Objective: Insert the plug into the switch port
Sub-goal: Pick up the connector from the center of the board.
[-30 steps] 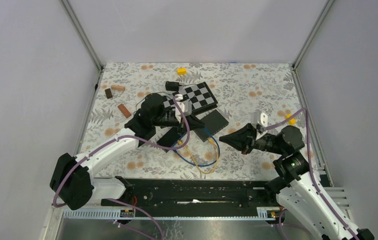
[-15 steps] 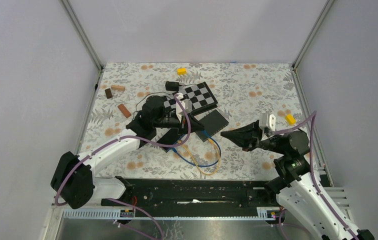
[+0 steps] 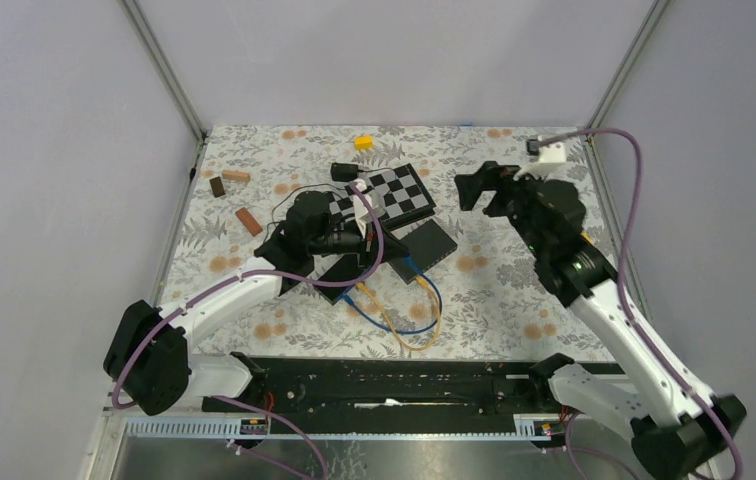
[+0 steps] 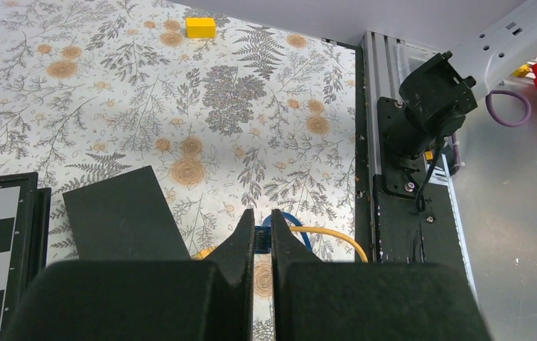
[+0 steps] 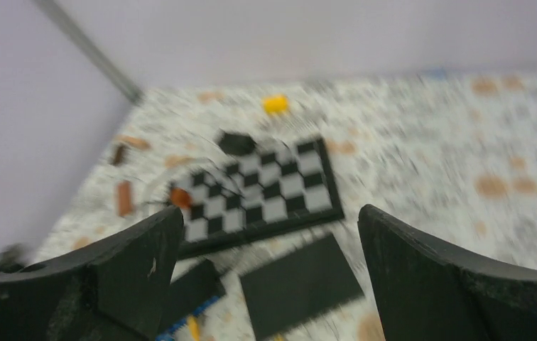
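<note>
Pale walls around a surface (image 3: 494,310) covered in a grey-and-orange floral print. Near its middle in the overhead view, the switch (image 3: 429,243): a flat black box with a plain matte top, just right of the left arm's wrist and just below a checkerboard (image 3: 394,192).

From the left wrist, left tool (image 4: 262,217) nearly closed, fingers (image 4: 237,241) side by side with only a thin slit between. In that slit at the tips, the plug (image 4: 263,236), a small blue piece pinched there. Switch just left of those fingers, plug and switch apart. Beyond the tips, a blue cable (image 4: 295,224) and a yellow cable (image 4: 326,233) curving toward the black rail (image 4: 393,185).

Overhead, slit and plug too small and too shadowed under the left arm to make out. Shown there instead: both cables looping toward the near edge, with the yellow cable's end just beside the switch's near side.

Well apart, raised over the far right of the surface, right tool (image 3: 469,190). Spread wide in its own blurred view, dark fingers at either lower corner, framing checkerboard, switch and a yellow block (image 5: 275,104).
</note>
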Robot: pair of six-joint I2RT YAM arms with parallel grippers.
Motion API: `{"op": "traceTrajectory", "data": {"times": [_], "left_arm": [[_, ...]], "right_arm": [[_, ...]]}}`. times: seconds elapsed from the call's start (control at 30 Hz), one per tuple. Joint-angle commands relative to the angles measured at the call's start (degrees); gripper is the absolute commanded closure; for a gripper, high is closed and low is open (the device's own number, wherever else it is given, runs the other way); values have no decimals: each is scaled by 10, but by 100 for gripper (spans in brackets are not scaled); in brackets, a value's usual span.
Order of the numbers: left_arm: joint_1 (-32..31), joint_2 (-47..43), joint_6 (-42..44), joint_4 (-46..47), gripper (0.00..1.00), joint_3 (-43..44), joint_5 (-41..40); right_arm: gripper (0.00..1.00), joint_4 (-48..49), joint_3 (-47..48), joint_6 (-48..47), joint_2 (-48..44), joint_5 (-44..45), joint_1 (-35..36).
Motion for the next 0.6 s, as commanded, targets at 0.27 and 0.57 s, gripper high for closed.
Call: {"op": "traceTrajectory", "data": {"times": [0.27,0.57], "left_arm": [[2,-1,-61,25,100,8,-50],[3,46,-202,-33,100,74,-109]], "right_arm": [[8,-164,28,38,75,94,0],[3,44,-105,-118,-13,-25,0]]}}
